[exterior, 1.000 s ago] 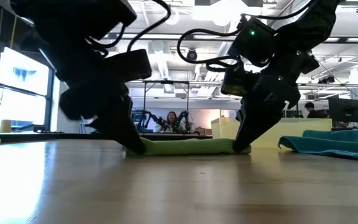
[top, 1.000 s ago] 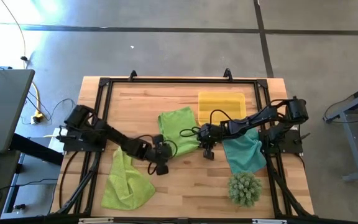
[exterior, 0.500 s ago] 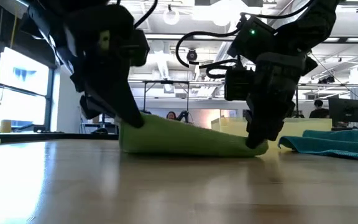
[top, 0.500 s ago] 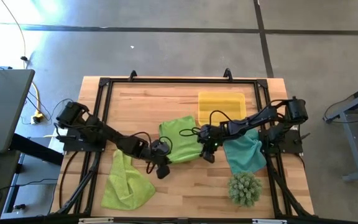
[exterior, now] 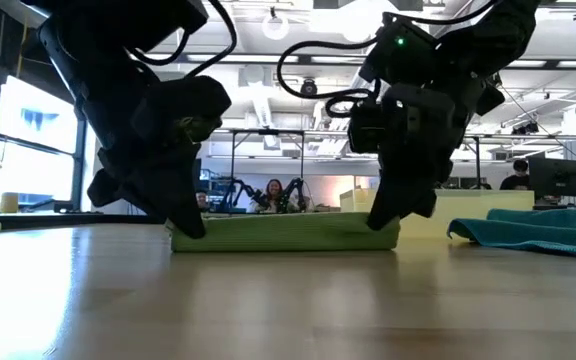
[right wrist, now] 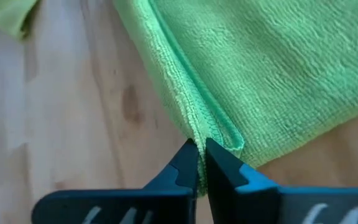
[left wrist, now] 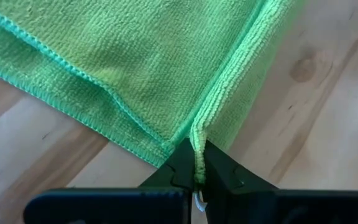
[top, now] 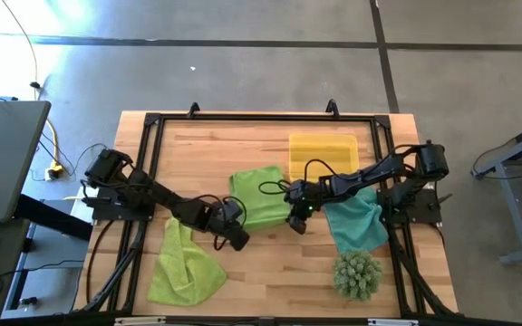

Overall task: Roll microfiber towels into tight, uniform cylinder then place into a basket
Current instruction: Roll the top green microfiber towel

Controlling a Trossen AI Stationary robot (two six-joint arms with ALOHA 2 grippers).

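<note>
High view: both grippers (top: 239,237) (top: 296,220) pinch lime towel (top: 259,194) on wood table (top: 198,158) (concrete floor).

A light wooden table (top: 243,145) with a butcher-block top carried a black metal frame (top: 261,118) along its edges. A folded lime-green towel (top: 259,195) lay flat near the middle of the boards. Just beside it, toward the far edge, a shallow yellow basket (top: 323,149) rested on the wood. A second lime-green towel (top: 181,267) lay crumpled at the near left corner, and a teal towel (top: 359,222) lay bunched at the right side, just below the basket. A spiky green ball-shaped plant (top: 357,274) stood near the teal cloth by the near right corner.
</note>
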